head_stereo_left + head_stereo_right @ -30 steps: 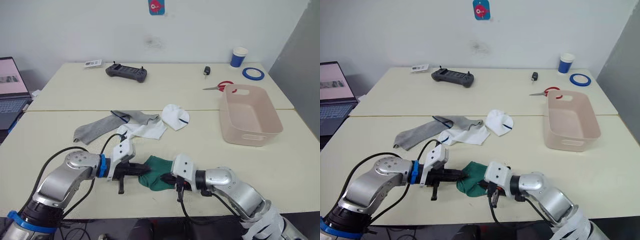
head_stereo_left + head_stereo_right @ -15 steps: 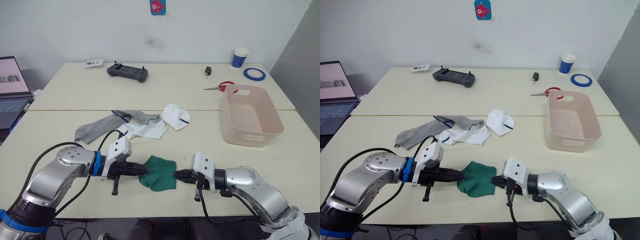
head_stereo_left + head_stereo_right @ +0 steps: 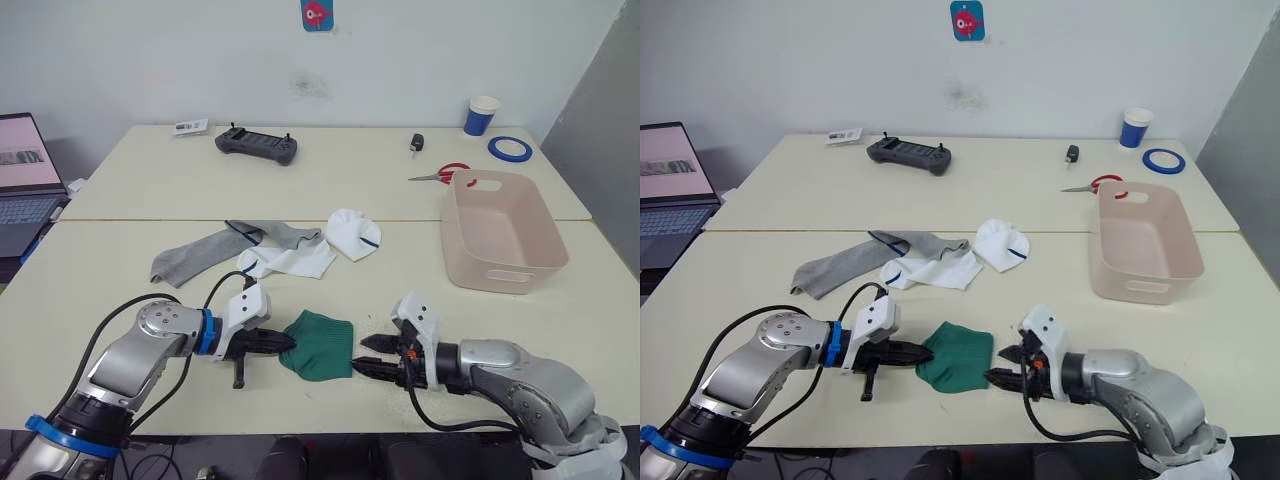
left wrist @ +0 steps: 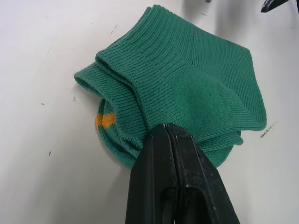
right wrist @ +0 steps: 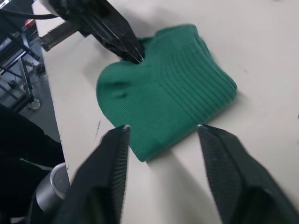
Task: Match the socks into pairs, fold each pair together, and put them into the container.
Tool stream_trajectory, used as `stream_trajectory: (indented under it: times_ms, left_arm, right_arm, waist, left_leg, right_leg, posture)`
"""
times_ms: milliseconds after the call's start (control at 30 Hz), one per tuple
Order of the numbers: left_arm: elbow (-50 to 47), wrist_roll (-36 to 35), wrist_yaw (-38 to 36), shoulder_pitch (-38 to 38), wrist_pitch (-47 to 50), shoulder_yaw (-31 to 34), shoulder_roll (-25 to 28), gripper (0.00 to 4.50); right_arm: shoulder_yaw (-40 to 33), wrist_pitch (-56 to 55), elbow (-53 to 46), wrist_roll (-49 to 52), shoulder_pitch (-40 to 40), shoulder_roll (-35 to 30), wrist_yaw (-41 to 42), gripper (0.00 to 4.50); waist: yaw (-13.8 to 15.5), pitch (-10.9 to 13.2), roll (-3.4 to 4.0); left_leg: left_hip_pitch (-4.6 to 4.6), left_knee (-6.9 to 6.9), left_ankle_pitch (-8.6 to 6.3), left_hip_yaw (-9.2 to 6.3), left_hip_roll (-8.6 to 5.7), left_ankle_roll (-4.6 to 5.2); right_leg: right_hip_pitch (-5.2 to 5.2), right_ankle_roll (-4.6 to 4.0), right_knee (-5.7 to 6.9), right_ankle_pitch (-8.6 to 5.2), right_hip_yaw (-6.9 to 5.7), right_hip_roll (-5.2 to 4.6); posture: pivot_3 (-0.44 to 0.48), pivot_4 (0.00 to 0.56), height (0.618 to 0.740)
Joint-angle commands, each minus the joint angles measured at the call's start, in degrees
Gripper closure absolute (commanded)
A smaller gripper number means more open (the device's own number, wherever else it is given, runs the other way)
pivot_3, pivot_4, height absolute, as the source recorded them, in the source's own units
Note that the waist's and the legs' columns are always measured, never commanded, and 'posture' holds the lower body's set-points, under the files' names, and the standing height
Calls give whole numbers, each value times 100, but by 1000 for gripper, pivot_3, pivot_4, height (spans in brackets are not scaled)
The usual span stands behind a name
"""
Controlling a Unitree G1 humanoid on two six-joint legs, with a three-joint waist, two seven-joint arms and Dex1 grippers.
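The two dark green socks [image 3: 322, 344] lie folded together near the table's front edge. My left gripper [image 3: 290, 342] is shut on their left edge; in the left wrist view its black fingers [image 4: 168, 140] meet over the fold of the green socks [image 4: 187, 88]. My right gripper [image 3: 368, 356] stands open just right of the bundle, not touching it, its fingers [image 5: 114, 158] pointing at the right edge of the green socks [image 5: 163, 88]. A grey sock [image 3: 190, 257], a white striped sock [image 3: 290, 262] and another white one [image 3: 352, 233] lie mid-table. The pinkish container [image 3: 505, 265] stands at the right.
Red-handled scissors [image 3: 440, 174], a small black item [image 3: 414, 144], a blue-and-white paper cup [image 3: 480, 114] and a blue tape roll [image 3: 510, 148] lie behind the container. A black controller [image 3: 256, 146] sits at the back, and a laptop [image 3: 22, 190] at the far left.
My right gripper has let go of the green socks, drawn back to the right and opened. The left gripper keeps its hold at the left edge.
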Motion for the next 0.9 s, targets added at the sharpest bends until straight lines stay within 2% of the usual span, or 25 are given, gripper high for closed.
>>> stream_trajectory:
  times_ms: [33,100,133,500,900]
  left_arm:
    - [144,205,-5,231,-61,-20,153,4500]
    - [115,202,-32,386,-116,43,255,4500]
    - [97,198,-33,467,-142,77,300,4500]
    - [30,231,88,764,-188,264,388,4500]
    - [-22,261,122,891,-167,304,383,4500]
  right_arm:
    - [-314,704,112,170,-189,515,-647,798]
    - [-358,947,214,209,-239,719,-784,89]
    - [-359,1034,273,218,-260,830,-850,37]
    - [298,1015,1282,64,-752,1911,-1239,37]
    - [-112,1215,1954,254,-965,2949,-1403,37]
  waist:
    - [-8,-2,2]
    - [-14,-5,7]
    - [-29,-8,7]
    - [-195,-32,16]
    - [-204,-34,21]
  left_leg:
    - [3,0,0,0,1,0]
    - [9,-1,0,3,2,0]
    - [12,-3,0,5,2,0]
    - [82,-24,-1,17,27,3]
    - [80,-37,-2,21,38,3]
  right_leg:
    - [1,0,2,0,1,0]
    - [3,-1,4,0,6,0]
    - [2,-1,4,0,8,0]
    - [43,-6,9,-2,9,10]
    - [29,-13,9,-6,13,22]
  posture:
    - [0,150,740]
    - [0,150,740]
    - [0,150,740]
    - [0,150,740]
    - [0,150,740]
